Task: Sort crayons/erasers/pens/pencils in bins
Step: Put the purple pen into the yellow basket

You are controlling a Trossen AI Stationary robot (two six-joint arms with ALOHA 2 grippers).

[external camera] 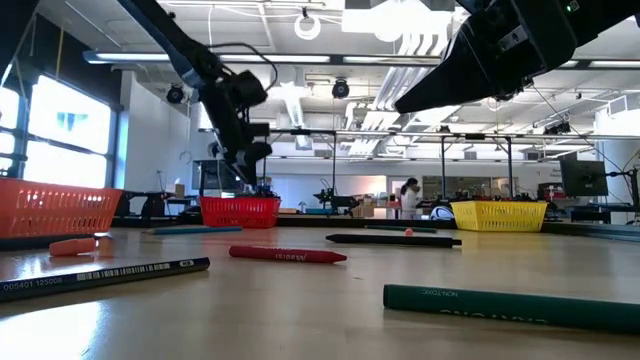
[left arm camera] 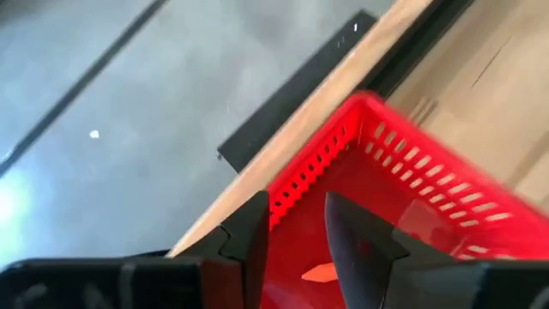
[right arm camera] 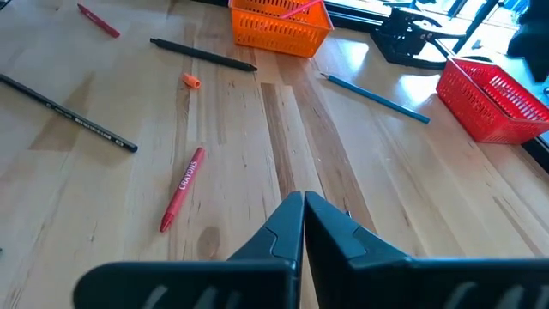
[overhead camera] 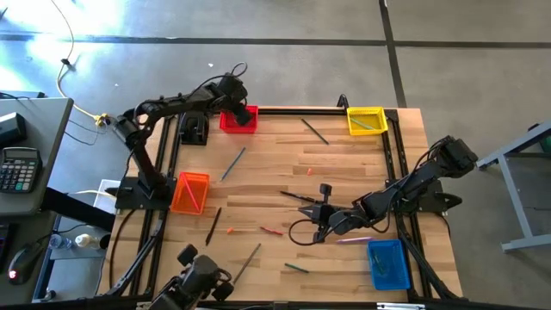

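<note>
My left gripper (left arm camera: 296, 249) hangs open over the red bin (left arm camera: 403, 172) at the table's far edge, left of the middle (overhead camera: 238, 119), with nothing between its fingers. A small orange eraser (left arm camera: 319, 273) shows inside the bin below the gap. My right gripper (right arm camera: 303, 215) is shut and empty above the table's middle (overhead camera: 306, 212). Ahead of it lie a red crayon (right arm camera: 182, 189), an orange eraser (right arm camera: 190, 81), a dark pencil (right arm camera: 69, 112), a black pen (right arm camera: 202, 53) and a blue stick (right arm camera: 377, 96), all flat on the wood.
The orange bin (overhead camera: 189, 191) stands at the left edge, the yellow bin (overhead camera: 366, 120) at the far right, the blue bin (overhead camera: 387, 263) at the near right. More sticks lie scattered: a green one (overhead camera: 297, 268), a pink pen (overhead camera: 353, 240), a pencil (overhead camera: 314, 131).
</note>
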